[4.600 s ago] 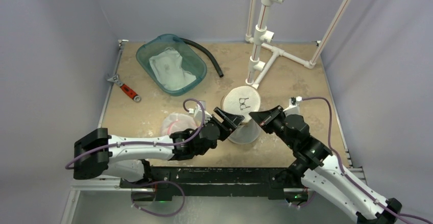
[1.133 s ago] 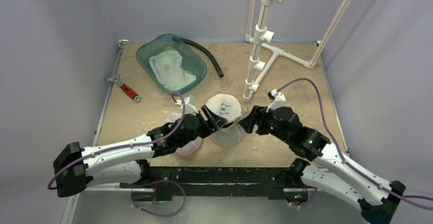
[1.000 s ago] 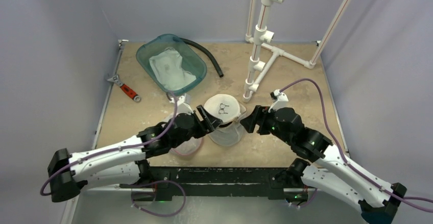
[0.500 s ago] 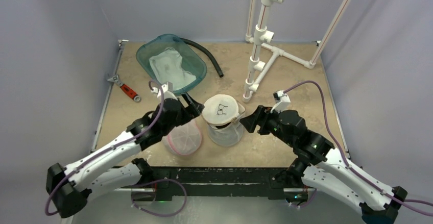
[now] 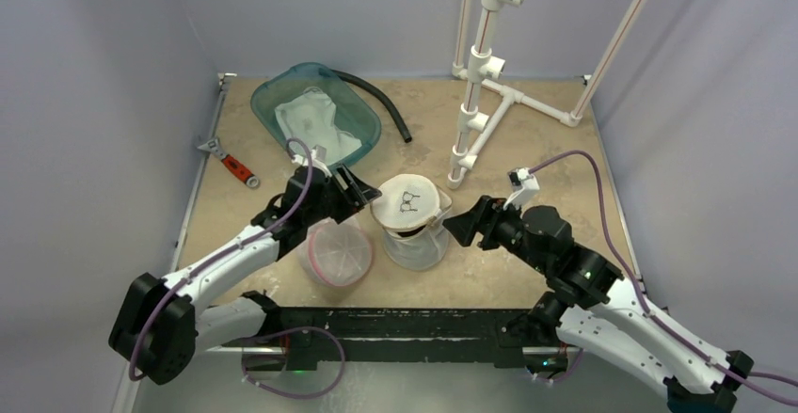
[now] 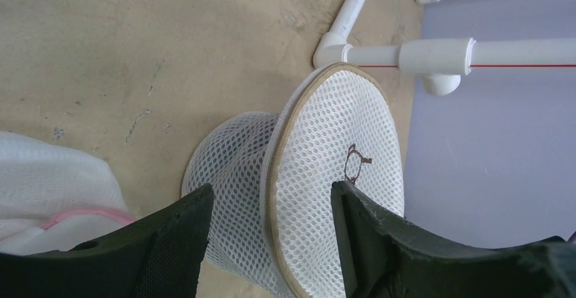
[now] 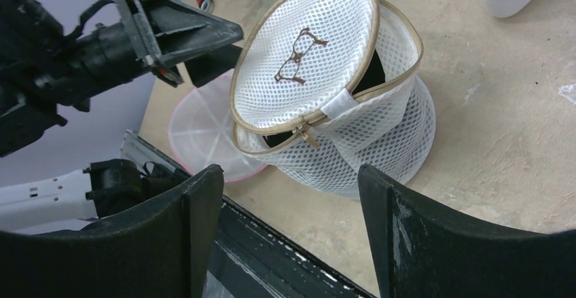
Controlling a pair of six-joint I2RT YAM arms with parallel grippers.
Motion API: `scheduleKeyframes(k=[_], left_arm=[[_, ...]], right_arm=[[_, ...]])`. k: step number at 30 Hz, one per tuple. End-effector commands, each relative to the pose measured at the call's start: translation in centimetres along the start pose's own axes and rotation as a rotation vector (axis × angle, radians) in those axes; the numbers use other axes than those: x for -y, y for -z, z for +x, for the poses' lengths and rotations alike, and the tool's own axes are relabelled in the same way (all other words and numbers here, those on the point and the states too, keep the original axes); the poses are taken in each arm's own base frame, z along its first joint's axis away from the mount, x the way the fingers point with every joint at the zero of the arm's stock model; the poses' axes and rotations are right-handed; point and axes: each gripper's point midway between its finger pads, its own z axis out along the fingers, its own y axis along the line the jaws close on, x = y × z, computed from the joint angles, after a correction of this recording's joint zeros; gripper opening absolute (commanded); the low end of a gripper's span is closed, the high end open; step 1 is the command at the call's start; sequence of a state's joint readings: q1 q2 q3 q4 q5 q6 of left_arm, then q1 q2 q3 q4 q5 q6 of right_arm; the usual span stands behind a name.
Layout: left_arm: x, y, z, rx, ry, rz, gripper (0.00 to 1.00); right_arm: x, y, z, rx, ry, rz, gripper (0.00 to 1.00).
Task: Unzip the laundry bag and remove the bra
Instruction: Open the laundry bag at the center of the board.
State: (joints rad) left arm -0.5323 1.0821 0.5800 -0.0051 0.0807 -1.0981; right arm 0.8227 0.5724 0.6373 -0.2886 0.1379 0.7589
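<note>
The laundry bag (image 5: 410, 230) stands mid-way along the worktop (image 5: 536, 140) between the left hand (image 5: 365, 187) and right hand (image 5: 459, 222), both spread apart and empty; the right wrist view shows its zip pull (image 7: 303, 134) and the dark gap under the lid (image 7: 306, 47).

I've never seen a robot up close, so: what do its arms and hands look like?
The left arm and right arm have white shells with black joints. A thin purple cable loops along each. The left hand and right hand are black, each with two wedge-shaped fingers.
</note>
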Motion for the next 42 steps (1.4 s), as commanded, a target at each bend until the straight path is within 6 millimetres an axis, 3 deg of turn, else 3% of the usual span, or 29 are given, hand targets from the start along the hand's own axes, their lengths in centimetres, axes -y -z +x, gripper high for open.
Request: scheduleKeyframes(k=[1,4,8,17,22,26,28,30,34,38,42], left_arm=[[2.2,-0.8,0.7,-0.051,0.014,0.129,0.61],[2.6,-0.5,0.6,-0.039,0.024,0.162,0.55],[3.2,-0.6,0.8,-0.061,0.012,0.186,0.40],[4.6,1.2,-0.2,0.000,-0.024,0.246,0.00],[7.4,3.5,-1.5,0.052,-0.141,0.321,0.00],[11.1,6.4,-1.4,0.119,-0.307,0.442,0.00],[13.4,8.1,-0.3,0.148,-0.435,0.515,0.00],[15.1,9.4,2.0,0.128,-0.544,0.574,0.00],[17.0,11.0,6.1,0.080,-0.717,0.645,0.00],[17.5,12.3,11.5,0.018,-0.932,0.689,0.00],[16.8,13.2,16.7,-0.012,-1.178,0.675,0.01]], right_arm=[[-0.7,0.6,-0.9,0.023,0.010,-0.026,0.75],[-0.7,0.7,-1.1,0.027,0.010,-0.022,0.75],[-0.7,0.7,-1.1,0.029,0.011,-0.021,0.74],[-0.4,1.1,-1.2,0.042,0.006,-0.013,0.73],[-0.6,1.9,-2.3,0.077,0.015,-0.005,0.73],[-0.5,3.1,-3.6,0.131,0.002,0.009,0.73],[-0.7,4.0,-4.6,0.176,-0.020,-0.001,0.76],[-1.3,5.2,-5.5,0.218,-0.042,-0.029,0.77],[-2.2,7.1,-7.1,0.251,-0.081,-0.046,0.81],[-2.8,9.5,-8.9,0.300,-0.108,-0.045,0.82],[-2.3,10.9,-9.7,0.325,-0.101,-0.016,0.82]])
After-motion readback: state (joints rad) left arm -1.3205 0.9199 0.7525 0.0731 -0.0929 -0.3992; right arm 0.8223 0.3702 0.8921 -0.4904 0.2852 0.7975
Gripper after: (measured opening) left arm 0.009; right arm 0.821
